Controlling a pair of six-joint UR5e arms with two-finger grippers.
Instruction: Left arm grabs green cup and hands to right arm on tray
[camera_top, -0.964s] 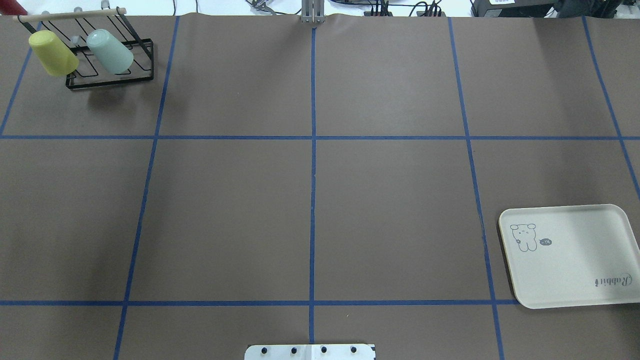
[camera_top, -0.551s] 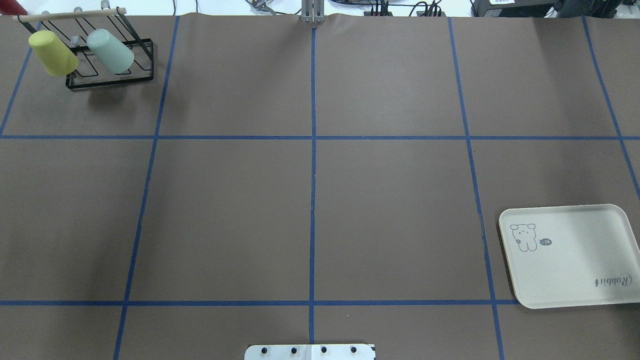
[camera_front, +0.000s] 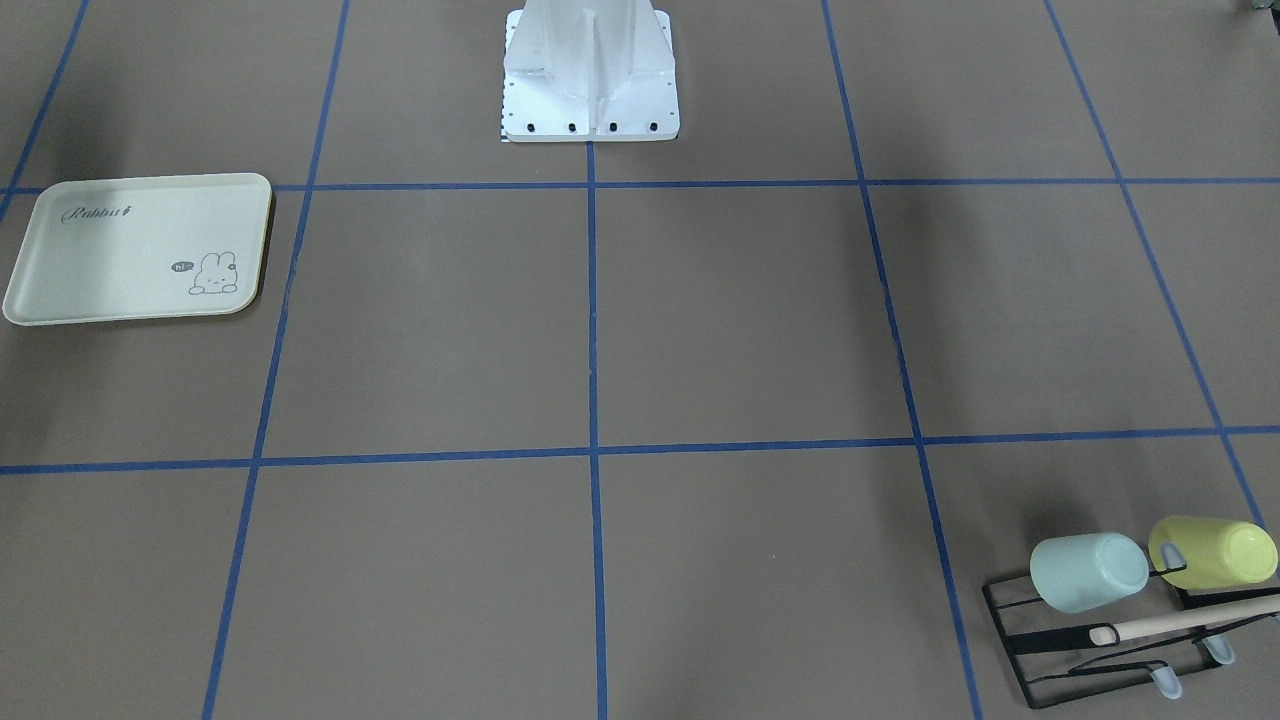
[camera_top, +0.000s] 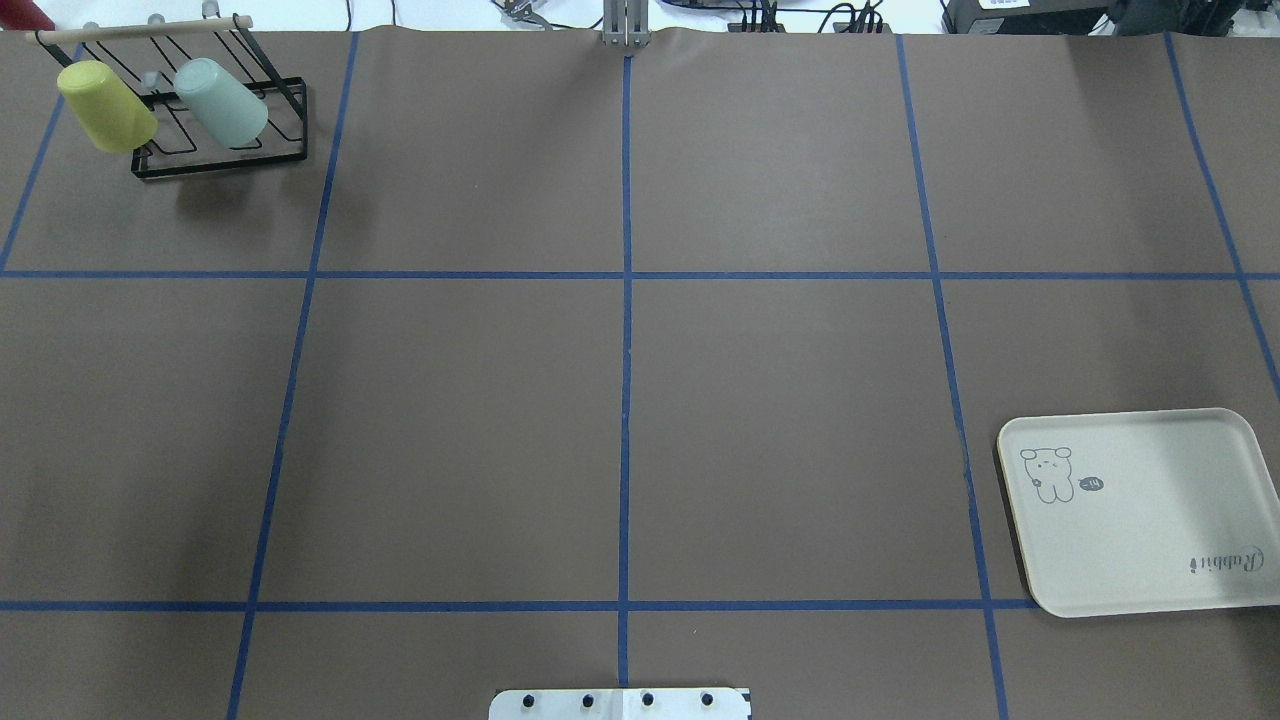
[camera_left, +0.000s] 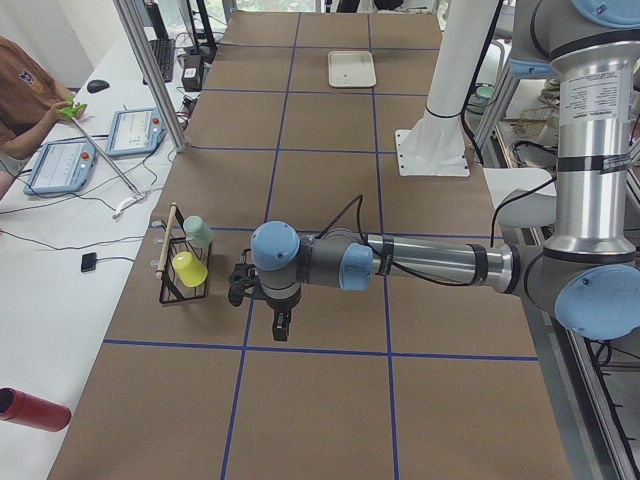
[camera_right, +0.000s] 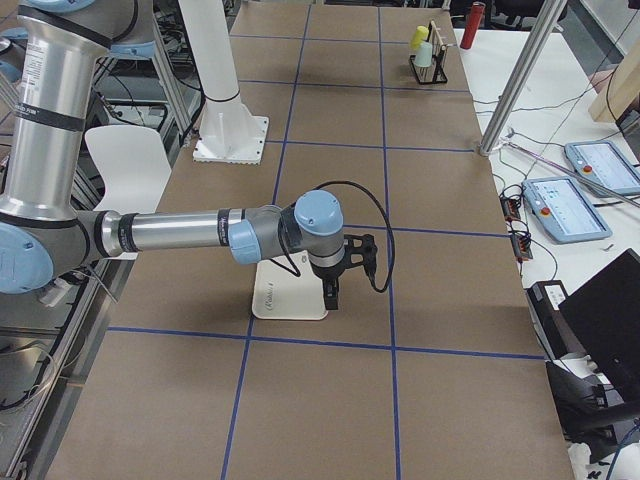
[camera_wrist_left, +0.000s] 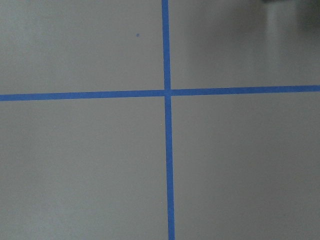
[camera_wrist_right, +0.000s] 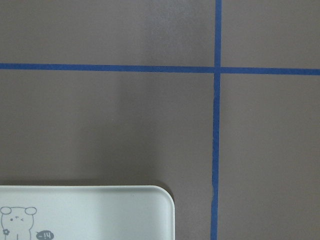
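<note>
The pale mint-green cup (camera_top: 220, 100) hangs tilted on a black wire rack (camera_top: 222, 166) at the far left corner, next to a yellow-green cup (camera_top: 105, 105). It also shows in the front view (camera_front: 1088, 572) and the left side view (camera_left: 198, 232). The cream tray (camera_top: 1150, 540) lies bare at the near right, and its corner shows in the right wrist view (camera_wrist_right: 100, 210). My left gripper (camera_left: 281, 335) hangs over the table, short of the rack. My right gripper (camera_right: 332, 298) hangs over the tray's edge (camera_right: 285, 305). I cannot tell if either is open.
The brown table (camera_top: 620, 400) carries a blue tape grid. The robot's white base (camera_front: 590, 90) stands at the near middle edge. A red cylinder (camera_left: 30, 410) lies off the table beyond the rack. Operator tablets (camera_right: 560, 205) sit on the side desk.
</note>
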